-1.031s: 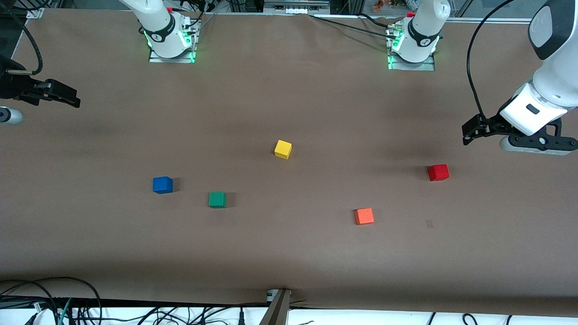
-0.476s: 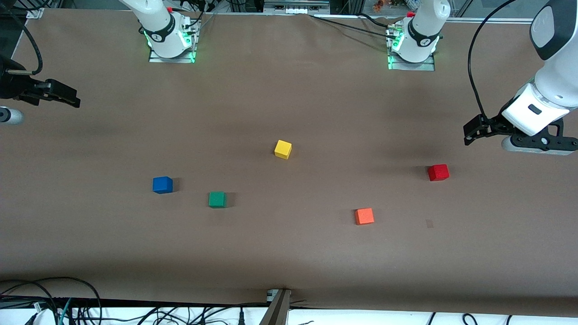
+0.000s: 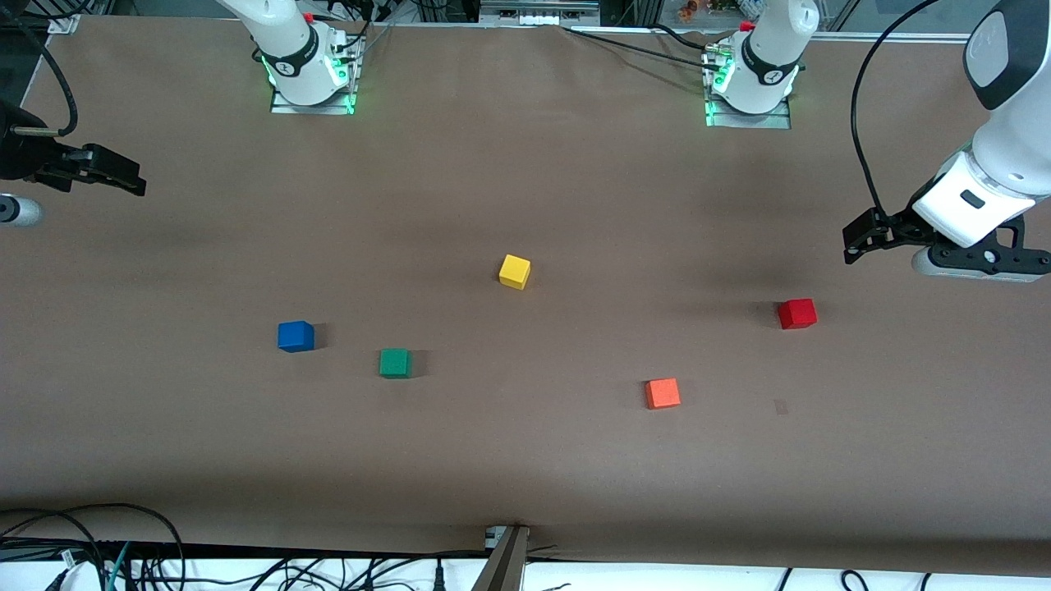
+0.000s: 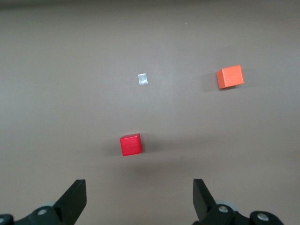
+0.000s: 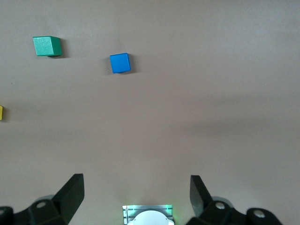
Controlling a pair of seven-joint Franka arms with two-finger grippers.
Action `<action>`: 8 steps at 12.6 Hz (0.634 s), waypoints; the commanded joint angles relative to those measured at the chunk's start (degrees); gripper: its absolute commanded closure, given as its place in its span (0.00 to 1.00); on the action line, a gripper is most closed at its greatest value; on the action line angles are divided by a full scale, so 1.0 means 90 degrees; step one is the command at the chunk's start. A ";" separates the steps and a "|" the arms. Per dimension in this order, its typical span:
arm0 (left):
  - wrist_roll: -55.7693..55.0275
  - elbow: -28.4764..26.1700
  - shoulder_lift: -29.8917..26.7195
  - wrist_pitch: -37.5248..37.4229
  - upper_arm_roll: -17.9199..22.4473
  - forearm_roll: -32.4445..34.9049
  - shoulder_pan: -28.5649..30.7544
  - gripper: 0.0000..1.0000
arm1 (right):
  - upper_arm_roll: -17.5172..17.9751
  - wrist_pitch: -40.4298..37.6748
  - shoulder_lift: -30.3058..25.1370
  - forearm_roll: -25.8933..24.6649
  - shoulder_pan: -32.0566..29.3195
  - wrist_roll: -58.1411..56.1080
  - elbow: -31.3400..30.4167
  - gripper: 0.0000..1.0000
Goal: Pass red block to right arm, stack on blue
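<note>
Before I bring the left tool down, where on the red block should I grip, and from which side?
Come from straight above and close on two opposite side faces of the red block. It sits flat on the table with bare space all around; the orange-red cube is well apart. The left tool is open and wider than the block, which looks slightly turned, so rotate a little to square up.

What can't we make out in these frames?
- Right gripper: front view, wrist and arm cut off by the frame edge.
- Left gripper: left wrist view, only the spread fingertips show; the rest is below the edge.
- Yellow cube: right wrist view, mostly cropped by the edge.
</note>
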 commanded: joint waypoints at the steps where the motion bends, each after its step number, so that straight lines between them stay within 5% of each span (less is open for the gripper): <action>1: -0.0015 0.0131 0.0076 -0.0143 0.0000 0.0016 0.0017 0.00 | -0.0008 -0.0048 0.0038 -0.0067 0.0001 -0.0062 0.0140 0.00; 8: 0.0209 0.0033 0.0398 -0.0445 0.0039 0.0006 0.0211 0.00 | -0.0008 -0.0048 0.0038 -0.0067 -0.0009 -0.0062 0.0140 0.00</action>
